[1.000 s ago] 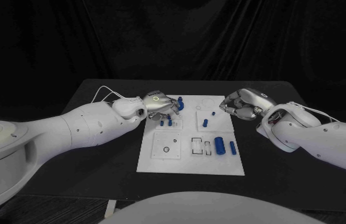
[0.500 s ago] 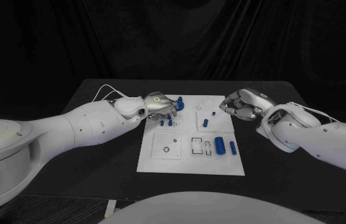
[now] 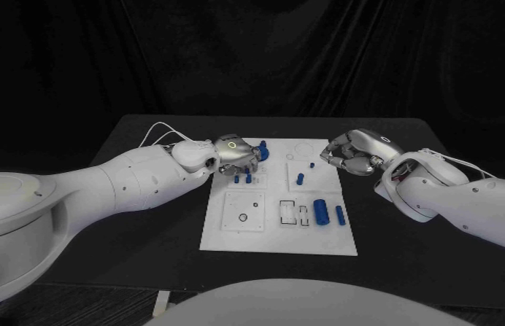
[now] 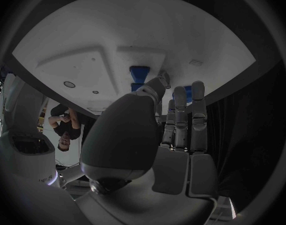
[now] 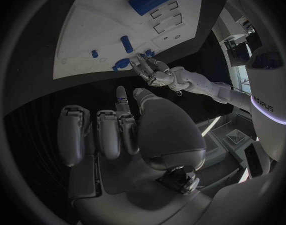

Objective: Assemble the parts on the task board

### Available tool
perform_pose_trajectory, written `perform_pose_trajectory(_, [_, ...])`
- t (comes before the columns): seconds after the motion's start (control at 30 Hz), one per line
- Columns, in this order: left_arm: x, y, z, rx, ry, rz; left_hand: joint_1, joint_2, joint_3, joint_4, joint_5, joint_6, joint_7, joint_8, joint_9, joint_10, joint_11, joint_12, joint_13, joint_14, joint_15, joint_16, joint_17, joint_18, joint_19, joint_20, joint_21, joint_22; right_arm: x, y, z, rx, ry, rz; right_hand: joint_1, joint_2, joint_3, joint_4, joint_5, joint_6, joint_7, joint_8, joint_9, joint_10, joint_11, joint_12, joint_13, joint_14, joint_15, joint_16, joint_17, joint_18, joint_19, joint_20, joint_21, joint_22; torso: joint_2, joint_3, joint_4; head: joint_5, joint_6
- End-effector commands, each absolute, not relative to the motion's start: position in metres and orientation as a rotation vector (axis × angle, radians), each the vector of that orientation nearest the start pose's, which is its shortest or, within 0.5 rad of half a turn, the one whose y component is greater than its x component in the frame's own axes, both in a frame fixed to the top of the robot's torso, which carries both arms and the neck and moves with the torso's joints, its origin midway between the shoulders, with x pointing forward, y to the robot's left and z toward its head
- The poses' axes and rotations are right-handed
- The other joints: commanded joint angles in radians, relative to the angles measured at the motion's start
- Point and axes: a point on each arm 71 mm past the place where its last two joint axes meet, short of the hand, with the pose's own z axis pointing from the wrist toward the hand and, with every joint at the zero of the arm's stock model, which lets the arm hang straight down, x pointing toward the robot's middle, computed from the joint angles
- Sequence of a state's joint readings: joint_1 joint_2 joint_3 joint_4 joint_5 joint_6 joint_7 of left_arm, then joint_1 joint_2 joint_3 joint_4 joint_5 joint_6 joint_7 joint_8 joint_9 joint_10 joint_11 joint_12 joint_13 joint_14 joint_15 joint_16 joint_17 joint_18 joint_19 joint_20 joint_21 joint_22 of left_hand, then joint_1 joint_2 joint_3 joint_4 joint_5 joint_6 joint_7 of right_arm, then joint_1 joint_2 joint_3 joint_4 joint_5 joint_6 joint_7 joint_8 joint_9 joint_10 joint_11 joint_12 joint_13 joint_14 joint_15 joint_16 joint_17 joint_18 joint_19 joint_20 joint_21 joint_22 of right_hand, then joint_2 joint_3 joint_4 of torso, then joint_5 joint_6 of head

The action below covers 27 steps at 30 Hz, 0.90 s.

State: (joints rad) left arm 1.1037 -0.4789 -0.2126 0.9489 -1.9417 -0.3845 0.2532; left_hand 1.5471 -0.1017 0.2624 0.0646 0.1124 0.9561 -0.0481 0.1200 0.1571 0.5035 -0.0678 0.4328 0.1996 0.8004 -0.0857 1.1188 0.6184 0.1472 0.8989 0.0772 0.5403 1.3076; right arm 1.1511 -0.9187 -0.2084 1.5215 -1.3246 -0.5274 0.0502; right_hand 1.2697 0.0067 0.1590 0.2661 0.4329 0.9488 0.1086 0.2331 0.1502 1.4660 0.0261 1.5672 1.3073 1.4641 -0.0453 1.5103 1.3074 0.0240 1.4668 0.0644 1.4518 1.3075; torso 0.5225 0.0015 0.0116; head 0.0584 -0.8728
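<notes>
The left hand (image 3: pixel 236 154) hangs over the far-left part of the task board (image 3: pixel 280 231), and over the last second it has crept a little to the right, closer to the blue part (image 3: pixel 263 150) standing at the board's far edge. Its fingers look curled in, but whether they pinch anything I cannot tell; in its own wrist view the fingers (image 4: pixel 180 116) lie straight and close side by side, with blue pieces (image 4: pixel 139 74) on the board beyond them.

The right hand (image 3: pixel 354 152) has not moved: it waits just beside the board's far-right corner, fingers curled, nothing in them as far as I can see.

The parts have stayed put: two small pegs (image 3: pixel 241 179) just near of the left hand, two slim ones (image 3: pixel 301 178) mid-board, and a thick cylinder (image 3: pixel 321 212) with a thinner one (image 3: pixel 340 215) lying at the right.

I'd judge the left hand is lining up on that far piece, so the assembly is barely under way
</notes>
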Motion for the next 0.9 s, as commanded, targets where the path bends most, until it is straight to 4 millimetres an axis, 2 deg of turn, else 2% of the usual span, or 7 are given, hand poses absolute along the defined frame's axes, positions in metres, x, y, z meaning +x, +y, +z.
perform_pose_trajectory(0.03, [0.5057, 0.1526, -0.3161, 0.961, 1.605, -0.538, -0.002, 0.011, -0.004, 0.000, -0.005, 0.009, 0.000, 0.008, 0.001, -0.005, -0.001, 0.006, 0.000, -0.004, -0.001, 0.008, -0.002, 0.011, -0.008, -0.001, 0.004, 0.027, 0.4463, -0.2395, -0.2514, -0.047, 1.677, 0.705, 0.010, 0.003, 0.006, 0.002, -0.001, 0.003, 0.000, -0.006, 0.001, 0.105, 0.002, 0.004, 0.263, 0.075, 0.003, -0.006, 0.101, 0.010, 0.049, 0.002, -0.004, 0.218, 0.000, -0.0003, 0.0000, 0.000, 0.000])
perform_pose_trajectory(0.43, [0.5062, 0.1475, -0.3172, 0.977, 1.601, -0.553, -0.015, 0.031, -0.004, -0.001, -0.016, 0.054, 0.005, 0.022, 0.006, -0.005, -0.005, 0.027, -0.003, -0.006, -0.004, 0.020, -0.006, 0.011, -0.006, -0.004, 0.006, 0.026, 0.4459, -0.2396, -0.2514, -0.046, 1.677, 0.704, 0.010, 0.003, 0.006, 0.002, -0.002, 0.002, 0.000, -0.007, 0.001, 0.105, 0.002, 0.004, 0.263, 0.075, 0.003, -0.006, 0.100, 0.010, 0.048, 0.002, -0.005, 0.218, 0.000, -0.0001, 0.0003, -0.002, 0.000])
perform_pose_trajectory(0.67, [0.5058, 0.1477, -0.3177, 0.982, 1.601, -0.559, -0.026, 0.046, -0.007, -0.007, -0.017, 0.129, 0.022, 0.044, 0.024, -0.003, -0.003, 0.043, -0.007, -0.009, -0.004, 0.026, -0.014, 0.012, -0.002, -0.009, 0.009, 0.026, 0.4456, -0.2401, -0.2518, -0.044, 1.676, 0.703, 0.010, 0.003, 0.006, 0.002, -0.003, 0.002, 0.000, -0.007, 0.001, 0.105, 0.002, 0.004, 0.263, 0.075, 0.003, -0.006, 0.100, 0.010, 0.048, 0.002, -0.005, 0.218, 0.000, -0.0001, 0.0002, -0.002, 0.000])
perform_pose_trajectory(0.9, [0.5055, 0.1482, -0.3179, 0.983, 1.602, -0.559, -0.032, 0.052, -0.008, -0.007, -0.016, 0.148, 0.027, 0.047, 0.029, -0.001, -0.001, 0.048, -0.010, -0.009, -0.003, 0.028, -0.016, 0.012, -0.002, -0.010, 0.009, 0.026, 0.4455, -0.2403, -0.2523, -0.044, 1.676, 0.703, 0.010, 0.003, 0.007, 0.002, -0.003, 0.001, 0.001, -0.008, 0.000, 0.105, 0.002, 0.004, 0.263, 0.075, 0.003, -0.006, 0.100, 0.010, 0.048, 0.002, -0.006, 0.218, 0.000, -0.0001, 0.0001, -0.002, 0.000])
